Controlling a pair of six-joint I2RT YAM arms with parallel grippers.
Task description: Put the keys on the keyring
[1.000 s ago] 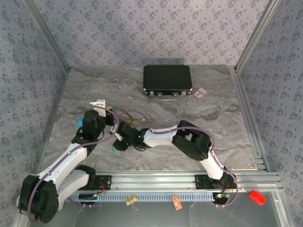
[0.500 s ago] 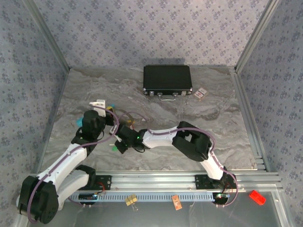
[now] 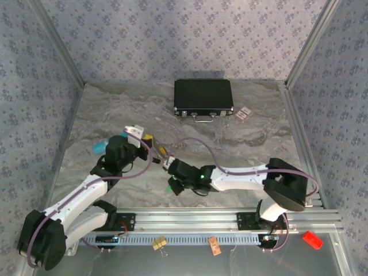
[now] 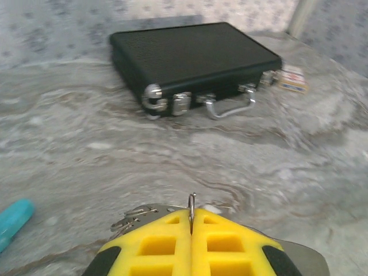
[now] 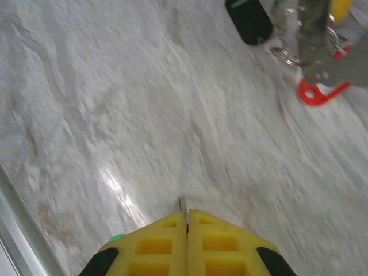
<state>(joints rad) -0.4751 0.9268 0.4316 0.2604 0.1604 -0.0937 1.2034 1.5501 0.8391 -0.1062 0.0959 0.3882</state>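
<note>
Left fingers (image 4: 167, 244): clamped shut on the keyring's (image 4: 191, 201) edge.
Right fingers (image 5: 218, 241): closed, pinching the green key (image 5: 118, 237).
Remaining: threading it on, I judge — key and ring are apart.

Top view: evenly lit by diffuse overhead light, sharp throughout; soft shadows are cast on the worktop (image 3: 247, 144) under the arms. Left wrist view: focus is soft, black case (image 4: 190, 57) slightly smeared, far wall washed out. Right wrist view: worktop streaked by motion blur, keys (image 5: 250, 22) smeared at top right, glare patch noted lower left.
</note>
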